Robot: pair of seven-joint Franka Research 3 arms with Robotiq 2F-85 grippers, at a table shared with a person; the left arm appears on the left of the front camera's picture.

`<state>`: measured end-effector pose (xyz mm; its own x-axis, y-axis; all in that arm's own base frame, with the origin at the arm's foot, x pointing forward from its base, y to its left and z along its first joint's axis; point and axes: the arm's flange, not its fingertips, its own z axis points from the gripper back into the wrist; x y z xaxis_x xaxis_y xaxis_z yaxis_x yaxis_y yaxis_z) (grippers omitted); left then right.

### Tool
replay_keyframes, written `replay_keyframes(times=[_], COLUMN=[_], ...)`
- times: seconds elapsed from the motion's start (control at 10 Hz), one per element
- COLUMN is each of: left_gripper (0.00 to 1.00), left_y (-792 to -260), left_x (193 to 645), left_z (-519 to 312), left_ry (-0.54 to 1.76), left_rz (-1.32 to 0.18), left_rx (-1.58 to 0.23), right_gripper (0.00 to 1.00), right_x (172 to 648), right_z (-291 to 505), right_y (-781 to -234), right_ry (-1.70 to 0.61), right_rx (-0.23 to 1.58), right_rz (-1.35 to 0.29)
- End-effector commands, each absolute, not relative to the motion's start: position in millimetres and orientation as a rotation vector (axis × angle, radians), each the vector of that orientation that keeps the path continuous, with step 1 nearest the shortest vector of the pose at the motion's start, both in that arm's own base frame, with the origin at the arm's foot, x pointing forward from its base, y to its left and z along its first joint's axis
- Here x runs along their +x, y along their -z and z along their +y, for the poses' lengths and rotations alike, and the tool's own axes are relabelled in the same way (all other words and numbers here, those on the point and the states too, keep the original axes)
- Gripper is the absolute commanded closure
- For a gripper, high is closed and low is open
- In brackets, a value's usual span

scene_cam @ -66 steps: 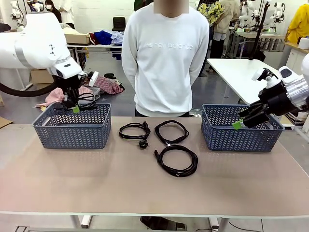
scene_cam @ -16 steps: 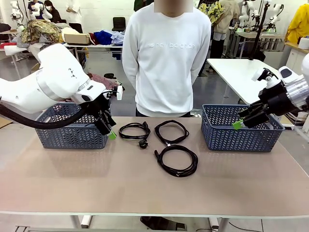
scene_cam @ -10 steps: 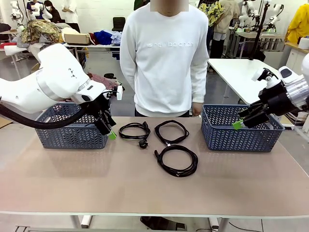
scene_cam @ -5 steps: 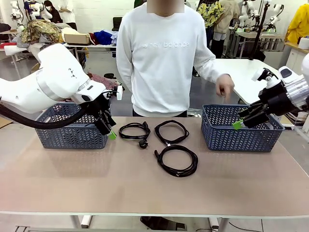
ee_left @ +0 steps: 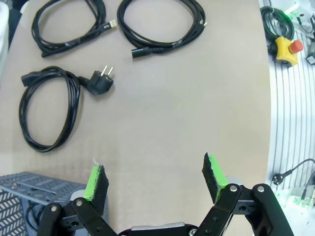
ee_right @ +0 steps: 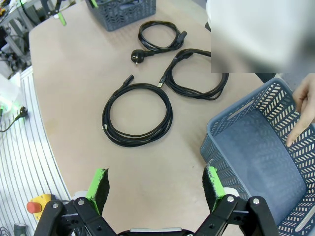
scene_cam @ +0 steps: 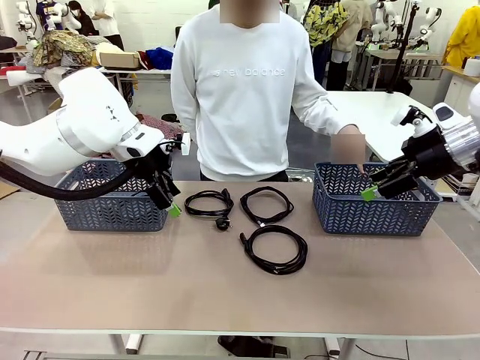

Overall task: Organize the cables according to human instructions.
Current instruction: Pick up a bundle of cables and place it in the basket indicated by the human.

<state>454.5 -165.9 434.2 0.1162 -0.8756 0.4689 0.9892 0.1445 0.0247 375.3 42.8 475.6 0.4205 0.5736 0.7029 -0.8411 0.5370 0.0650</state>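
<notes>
Three coiled black cables lie mid-table: one with a round plug (scene_cam: 208, 202) (ee_left: 48, 112), one behind the middle (scene_cam: 265, 204) (ee_right: 194, 74), and a larger one nearer me (scene_cam: 274, 249) (ee_right: 138, 115). My left gripper (scene_cam: 169, 204) (ee_left: 155, 179) hangs open and empty beside the left basket's right end, just left of the plugged cable. A bit of black cord (ee_left: 30, 216) shows inside that basket. My right gripper (scene_cam: 370, 192) (ee_right: 155, 184) stands open and empty over the right basket. The person's hand (scene_cam: 349, 150) (ee_right: 302, 113) reaches down at the right basket's far rim.
Two blue-grey lattice baskets stand on the table, the left basket (scene_cam: 112, 202) and the right basket (scene_cam: 375, 214) (ee_right: 261, 162), which looks bare inside. The person stands at the far edge. The table's near half is free surface (scene_cam: 225, 292).
The person's hand swung out from the body and came down onto the right basket's far rim. My right arm and all three cables have stayed still.
</notes>
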Motion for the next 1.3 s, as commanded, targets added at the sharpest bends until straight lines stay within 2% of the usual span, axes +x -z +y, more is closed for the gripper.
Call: replay_keyframes(times=[0.0, 0.5, 0.7, 1.2], left_gripper=[0.00, 0.00, 0.00, 0.00], left_y=[-435.5, -435.5, -435.5, -435.5], left_x=[455.7, 455.7, 455.7, 455.7], left_z=[-164.6, -164.6, -164.6, -164.6], left_ry=[1.399, 1.399, 1.399, 1.399], left_rz=[-0.421, -0.421, -0.421, -0.421], left_rx=[-0.328, -0.328, -0.328, -0.328], right_gripper=[0.00, 0.00, 0.00, 0.00], right_x=[379.3, 379.3, 378.6, 387.9], right_z=[42.4, 42.4, 54.0, 142.6], right_y=[-473.7, -473.7, -476.6, -470.5], right_ry=[-0.941, -0.941, -0.913, -0.917], right_rx=[0.465, 0.465, 0.428, 0.268], right_rz=[-0.709, -0.709, -0.649, -0.453])
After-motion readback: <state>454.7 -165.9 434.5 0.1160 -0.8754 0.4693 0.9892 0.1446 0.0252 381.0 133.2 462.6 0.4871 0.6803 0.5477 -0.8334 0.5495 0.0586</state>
